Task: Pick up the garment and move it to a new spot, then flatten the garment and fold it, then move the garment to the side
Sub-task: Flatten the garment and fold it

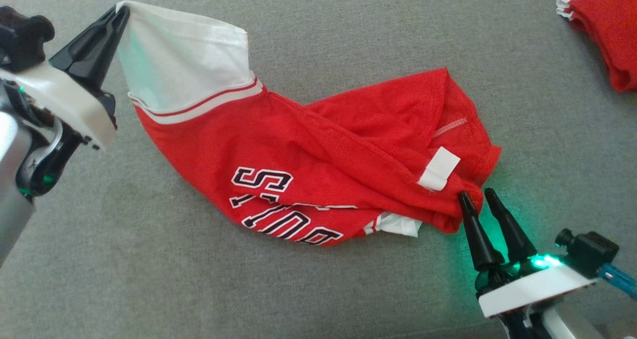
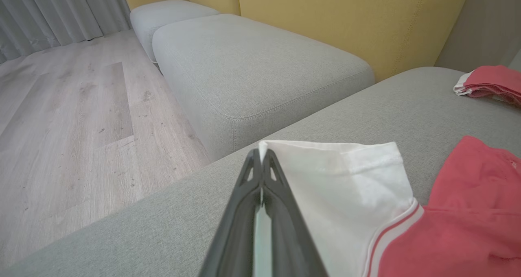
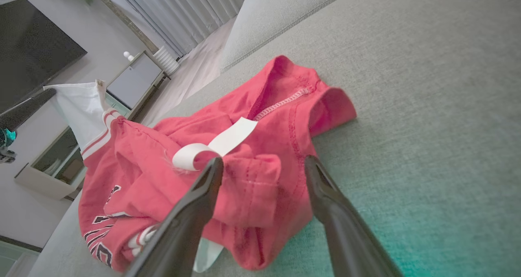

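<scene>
The garment [image 1: 318, 165], a red jersey with white sleeves, lies crumpled and drawn out across the grey sofa cushion [image 1: 149, 289]. Its white sleeve [image 1: 184, 65] is lifted off the seat near the cushion's left edge, where the side drops to the wooden floor [image 2: 61, 126]. The left gripper [image 1: 121, 11] has its fingers pressed flat together on the sleeve's hem corner, and the cloth hangs taut from them. At the other end, the right gripper [image 1: 477, 194] has its fingers [image 3: 191, 212] spread wide. They stand one on each side of a bunched red hem corner, just beside the white tag [image 1: 439, 169], and nothing is pinched yet.

The step in hand looks like taking a second hold so the jersey can be lifted and carried. To do it well, the right fingers should close on the hem fold itself, low enough to catch every layer, and not on the loose tag. Both arms should then rise together and draw apart gently. The left holds only a thin edge, and a hard tug on this slick mesh could pull it free. A second red garment [image 1: 607, 35] lies folded toward the cushion's far right, well apart, and the new spot should keep clear of it.
</scene>
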`<state>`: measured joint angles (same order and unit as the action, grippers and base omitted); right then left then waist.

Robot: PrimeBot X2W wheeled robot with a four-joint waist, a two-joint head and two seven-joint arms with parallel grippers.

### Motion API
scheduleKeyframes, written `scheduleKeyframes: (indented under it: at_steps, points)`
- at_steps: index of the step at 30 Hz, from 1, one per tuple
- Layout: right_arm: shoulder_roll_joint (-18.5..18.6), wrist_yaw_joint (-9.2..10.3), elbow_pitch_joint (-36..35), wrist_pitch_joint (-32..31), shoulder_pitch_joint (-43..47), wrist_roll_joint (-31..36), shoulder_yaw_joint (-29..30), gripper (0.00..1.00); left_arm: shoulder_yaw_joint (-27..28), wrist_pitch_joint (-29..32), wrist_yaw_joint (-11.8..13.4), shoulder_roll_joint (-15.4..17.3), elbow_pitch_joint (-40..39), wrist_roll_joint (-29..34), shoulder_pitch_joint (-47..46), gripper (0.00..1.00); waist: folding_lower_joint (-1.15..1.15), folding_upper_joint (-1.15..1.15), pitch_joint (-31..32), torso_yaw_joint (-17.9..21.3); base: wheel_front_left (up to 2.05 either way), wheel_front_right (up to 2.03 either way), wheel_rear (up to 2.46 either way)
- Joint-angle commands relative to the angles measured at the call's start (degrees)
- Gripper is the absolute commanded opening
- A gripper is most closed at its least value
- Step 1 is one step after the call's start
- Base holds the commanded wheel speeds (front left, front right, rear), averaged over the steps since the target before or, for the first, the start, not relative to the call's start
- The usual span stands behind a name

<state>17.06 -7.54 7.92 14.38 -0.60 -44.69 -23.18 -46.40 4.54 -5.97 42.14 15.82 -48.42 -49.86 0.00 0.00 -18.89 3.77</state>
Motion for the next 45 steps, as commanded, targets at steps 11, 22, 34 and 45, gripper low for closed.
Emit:
scheduleKeyframes:
  at_steps: [11,22,34,45]
  points:
    - [4.1,0.05,-1.1,0.6,-1.5,-5.8,-5.3,1.0,2.6,0.3,0.1,3.3,-1.4,-1.0,-2.5,0.0,0.0,0.0,-0.1,-0.4,0.0,0.0,0.0]
    - [6.0,0.05,-3.9,0.6,-0.8,-8.2,-6.9,0.4,2.9,-0.1,-0.1,3.8,-1.0,-2.4,-2.0,0.0,0.0,0.0,0.1,0.1,0.0,0.0,0.0]
    - [8.6,0.05,-9.2,0.6,-1.3,-7.6,-3.9,0.0,3.3,-3.6,-0.2,4.6,-1.1,-1.8,-1.2,0.0,0.0,0.0,3.6,1.4,0.0,0.0,0.0]
    - [25.8,0.05,-22.5,-5.8,-12.9,-4.1,8.7,0.0,9.0,-12.1,2.1,7.4,-11.6,-3.2,-0.1,0.0,0.0,0.0,15.7,3.7,0.0,0.0,0.0]
